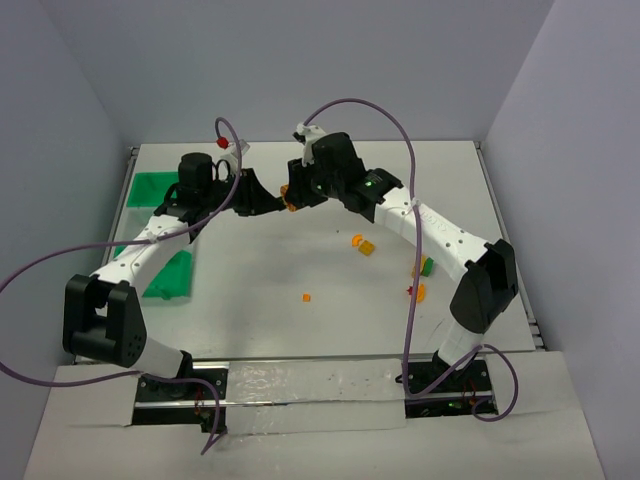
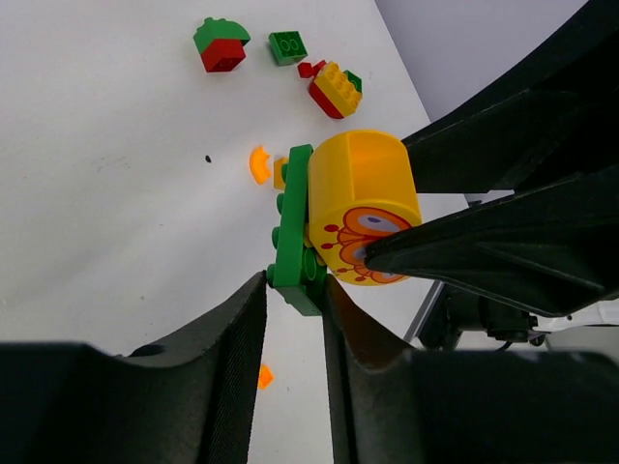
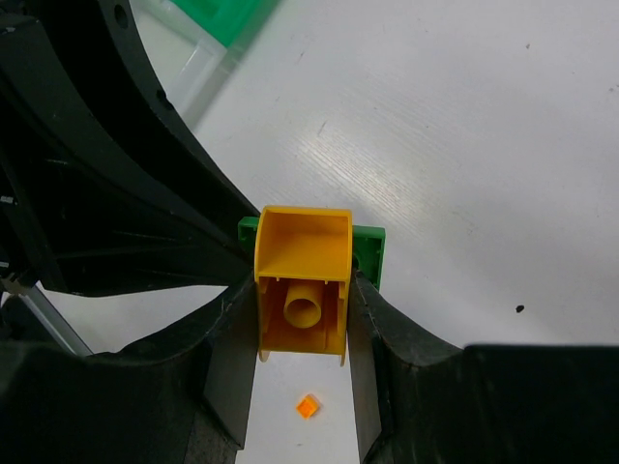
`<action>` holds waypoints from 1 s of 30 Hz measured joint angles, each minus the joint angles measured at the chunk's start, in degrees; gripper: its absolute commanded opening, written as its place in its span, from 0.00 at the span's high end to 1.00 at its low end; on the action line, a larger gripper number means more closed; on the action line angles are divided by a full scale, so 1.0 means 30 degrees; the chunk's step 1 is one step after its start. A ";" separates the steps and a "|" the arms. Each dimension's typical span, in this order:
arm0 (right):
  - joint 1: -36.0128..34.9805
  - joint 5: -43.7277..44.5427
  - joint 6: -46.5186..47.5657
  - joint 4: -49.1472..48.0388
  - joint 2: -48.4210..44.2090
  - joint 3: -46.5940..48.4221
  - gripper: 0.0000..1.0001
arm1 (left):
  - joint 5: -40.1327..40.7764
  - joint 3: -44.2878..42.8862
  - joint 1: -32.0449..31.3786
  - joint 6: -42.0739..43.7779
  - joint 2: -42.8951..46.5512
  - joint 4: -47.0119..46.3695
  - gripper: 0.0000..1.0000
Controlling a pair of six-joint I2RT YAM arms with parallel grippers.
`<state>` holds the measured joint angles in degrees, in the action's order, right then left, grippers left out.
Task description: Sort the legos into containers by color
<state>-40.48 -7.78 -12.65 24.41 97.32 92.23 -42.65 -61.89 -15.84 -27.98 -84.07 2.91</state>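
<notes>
Meeting over the far middle of the table, your two arms share one lego stack. Your right gripper is clamped on the yellow block, with a finger pressed against each side and the hollow underside facing its camera. The green plate is stuck on edge to one face of that block. Your left gripper has its jaws set close around the plate's end, and both fingers look to be touching it. The stack is held above the table, between the two grippers.

Loose legos lie scattered right of centre, toward the right edge. They are orange bits plus a few red, green and yellow bricks. One small orange piece lies near the centre. Two green bins sit along the left edge, with your left arm crossing above them.
</notes>
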 measured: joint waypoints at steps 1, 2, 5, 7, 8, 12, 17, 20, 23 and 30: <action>-0.0028 0.0019 0.0023 -0.0002 0.0000 0.0002 1.00 | -0.0106 0.0000 0.0000 -0.0044 -0.0016 -0.0102 0.70; -0.0052 0.0054 0.0044 -0.0002 0.0000 0.0001 1.00 | -0.0187 0.0000 0.0000 -0.0091 -0.0024 -0.0160 0.72; -0.0136 0.0205 0.0116 0.0047 0.0000 0.0001 1.00 | -0.0245 0.0000 0.0045 -0.0210 -0.0066 -0.0277 0.86; -0.0193 0.0281 0.0145 0.0036 0.0000 -0.0002 1.00 | -0.0269 0.0000 0.0058 -0.0351 -0.0140 -0.0314 1.00; -0.0223 0.0310 0.0174 0.0021 0.0000 -0.0002 1.00 | -0.0286 0.0000 0.0058 -0.0416 -0.0196 -0.0324 1.00; -0.0301 0.0438 0.0224 0.0147 0.0000 -0.0002 1.00 | -0.0394 0.0000 0.0057 -0.0606 -0.0443 -0.0351 1.00; -0.0301 0.0849 0.0401 0.0136 -0.0006 -0.0002 1.00 | 0.0630 -0.0016 0.0139 0.0190 -0.0471 0.0296 1.00; -0.0217 0.1141 0.0613 0.0143 -0.0118 -0.0002 1.00 | 0.2384 -0.0490 0.0844 0.1387 -0.0677 0.1914 1.00; -0.0012 0.1331 0.0811 0.0010 -0.0591 -0.0304 1.00 | 0.4972 -0.1976 0.2413 0.2889 -0.1594 0.3613 1.00; 0.0914 0.1469 0.1112 -0.0167 -0.1362 -0.0967 1.00 | 0.9960 -0.7423 0.7389 0.6159 -0.5317 0.6735 1.00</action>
<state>-37.74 -3.37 -9.32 23.91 93.23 89.33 -12.77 -84.16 6.33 -9.50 -100.02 23.11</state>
